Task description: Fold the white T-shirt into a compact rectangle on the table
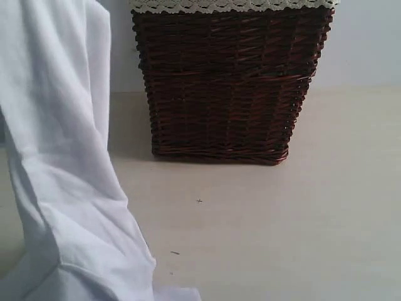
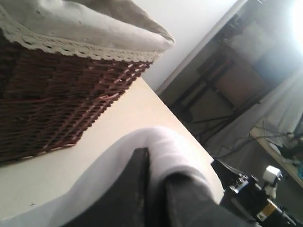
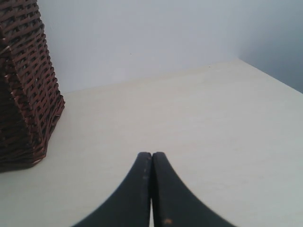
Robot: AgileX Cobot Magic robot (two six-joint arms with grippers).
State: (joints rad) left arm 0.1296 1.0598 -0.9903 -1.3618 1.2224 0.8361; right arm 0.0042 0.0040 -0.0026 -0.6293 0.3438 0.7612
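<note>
In the exterior view, the white T-shirt (image 1: 62, 157) is seen hanging down the left side of the frame. It runs from the top edge to the bottom-left corner, where its lowest folds are gathered on the table (image 1: 301, 219). No lettering or tag can be made out on the cloth. A dark wicker basket (image 1: 225, 88) with a lace trim (image 1: 232, 5) is placed at the upper centre of the frame, standing on the table. Neither arm nor gripper is shown in this view.

What holds the shirt is given only by the left wrist view. There the left gripper (image 2: 158, 165) is closed, and a fold of the white cloth (image 2: 156, 142) is pinched between and draped over its dark fingers (image 2: 137, 189). The scene is tilted steeply in this view, so the wrist is rolled to one side. The basket (image 2: 52, 104) and its pale liner (image 2: 94, 23) are seen just beyond the gripper.

In the right wrist view, the right gripper (image 3: 151, 155) is held above bare table. It points towards the pale wall, with the basket (image 3: 23, 85) off to one side. Its two dark fingers (image 3: 135, 189) are pressed together, and nothing is held between them.
</note>
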